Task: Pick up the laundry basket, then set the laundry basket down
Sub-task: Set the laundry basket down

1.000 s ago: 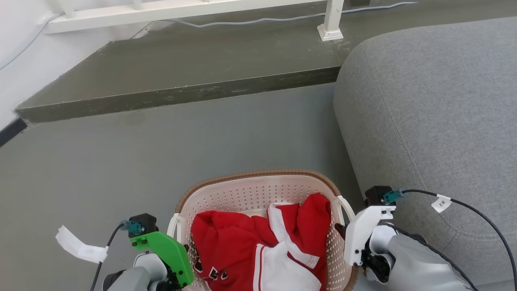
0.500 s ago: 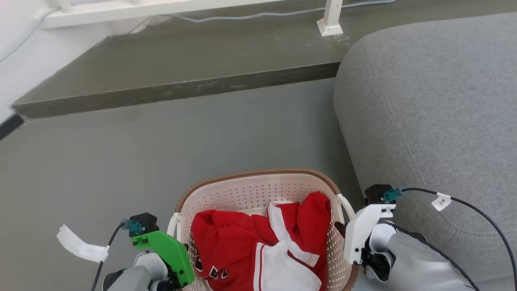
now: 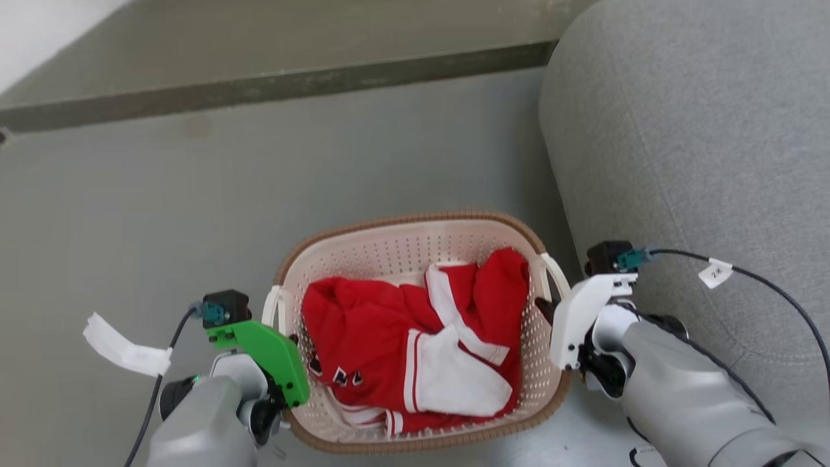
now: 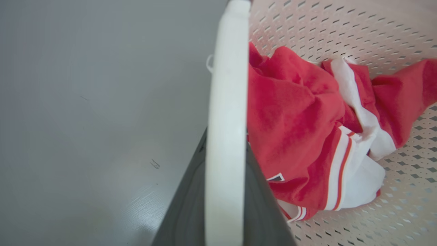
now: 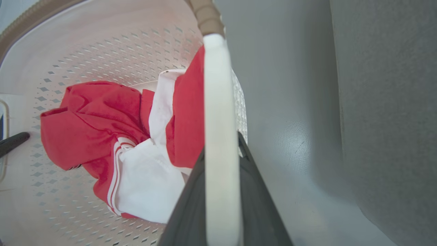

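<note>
Locate the laundry basket [image 3: 389, 250] at the lower middle of the head view, above the grey floor [image 3: 162, 214], with the grey sofa [image 3: 700, 162] just beside its right side. You cannot tell from the pictures whether its base touches the floor. A crumpled red and white garment [image 3: 415, 344] lies inside it, against the perforated wall and bottom.

Check the left gripper [image 3: 293, 344], under its green mount, at the basket's left side. In the left wrist view the white left handle [image 4: 225, 102] runs straight up between the two dark fingers [image 4: 186, 205]. The jaws are clamped on that handle, one on the floor side and one on the garment side.

Check the right gripper [image 3: 545, 308], under its white mount, at the basket's right side. In the right wrist view the white right handle [image 5: 220, 119] passes between its fingers [image 5: 186, 208] in the same way. The jaws are clamped on it, and the brown rim [image 5: 205, 13] meets the handle's far end.

A raised step [image 3: 259, 84] crosses the floor beyond the basket, well apart from it.
</note>
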Controlling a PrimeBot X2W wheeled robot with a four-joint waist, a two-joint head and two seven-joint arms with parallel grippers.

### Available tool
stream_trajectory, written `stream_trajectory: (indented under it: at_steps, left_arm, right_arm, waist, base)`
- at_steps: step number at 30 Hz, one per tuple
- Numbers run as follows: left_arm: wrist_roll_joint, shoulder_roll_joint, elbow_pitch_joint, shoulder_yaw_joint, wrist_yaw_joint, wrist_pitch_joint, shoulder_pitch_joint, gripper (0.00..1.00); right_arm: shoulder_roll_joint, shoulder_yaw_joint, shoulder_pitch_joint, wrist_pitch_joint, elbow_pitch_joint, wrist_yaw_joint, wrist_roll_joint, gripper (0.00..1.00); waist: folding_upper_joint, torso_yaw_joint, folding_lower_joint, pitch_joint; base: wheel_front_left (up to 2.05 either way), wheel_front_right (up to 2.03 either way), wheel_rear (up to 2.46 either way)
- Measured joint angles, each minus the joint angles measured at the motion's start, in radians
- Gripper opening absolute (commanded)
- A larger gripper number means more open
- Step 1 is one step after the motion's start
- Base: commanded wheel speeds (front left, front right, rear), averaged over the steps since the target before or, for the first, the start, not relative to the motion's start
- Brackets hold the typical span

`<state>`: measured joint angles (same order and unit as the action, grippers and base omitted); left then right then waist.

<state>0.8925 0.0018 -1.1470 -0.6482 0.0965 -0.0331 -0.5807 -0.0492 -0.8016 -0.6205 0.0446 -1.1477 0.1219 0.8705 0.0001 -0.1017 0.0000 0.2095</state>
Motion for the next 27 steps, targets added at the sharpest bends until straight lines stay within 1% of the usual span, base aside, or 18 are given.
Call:
stream_trajectory:
  at_steps: [8, 27]
  left_arm:
    - [-0.038, 0.002, 0.014, -0.009, -0.009, 0.035, -0.067, 0.00]
    - [-0.053, 0.018, 0.028, 0.002, -0.018, 0.126, -0.202, 0.00]
  right_arm:
    - [-0.014, -0.008, -0.065, -0.030, 0.009, 0.000, -0.010, 0.00]
    - [-0.023, -0.013, -0.204, -0.135, 0.026, 0.000, -0.038, 0.00]
  waist:
    - [0.0000, 0.001, 0.0000, 0.096]
    - [0.0000, 0.008, 0.0001, 0.325]
  base:
    - [0.00, 0.00, 0.00]
    - [0.00, 0.00, 0.00]
